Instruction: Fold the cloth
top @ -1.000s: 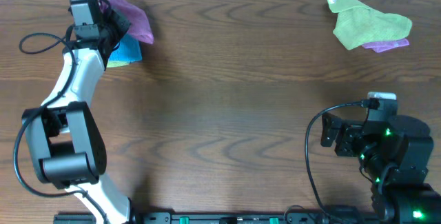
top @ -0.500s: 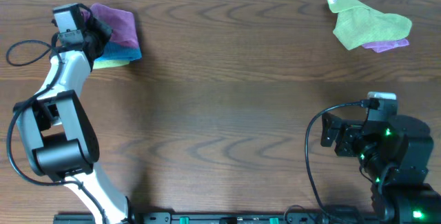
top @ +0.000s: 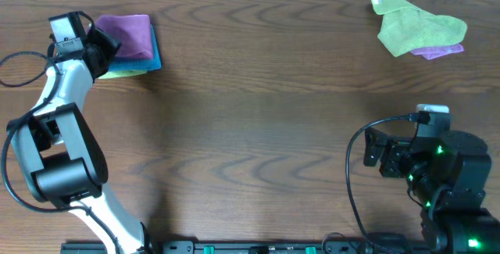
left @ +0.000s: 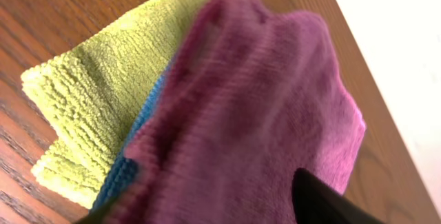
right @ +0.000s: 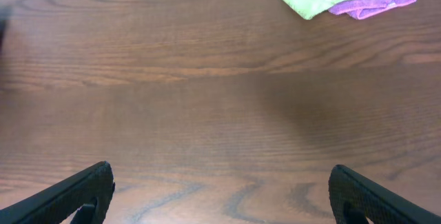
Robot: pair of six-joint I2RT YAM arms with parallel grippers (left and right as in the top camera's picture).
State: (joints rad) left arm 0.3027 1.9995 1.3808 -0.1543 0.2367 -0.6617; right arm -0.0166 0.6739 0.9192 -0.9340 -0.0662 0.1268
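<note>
My left hand point(top: 95, 41) sits at the far left corner of the tabletop point(top: 258, 113), at the left edge of the cloth point(top: 129, 33). From the left wrist view its fingers point(left: 320, 196) look spread, with the cloth bunched up between them and not pinched. The cloth is folded into a neat purple rectangle, a bit rumpled on top. It lies on a blue cloth point(left: 116, 182), which rests on a green cloth point(left: 96, 93); both peek out along the near edge. My right hand point(right: 220, 196) is spread wide over bare wood, well apart. At the far right lies a crumpled green cloth point(top: 418, 23) over a second purple cloth point(top: 439, 51).
</note>
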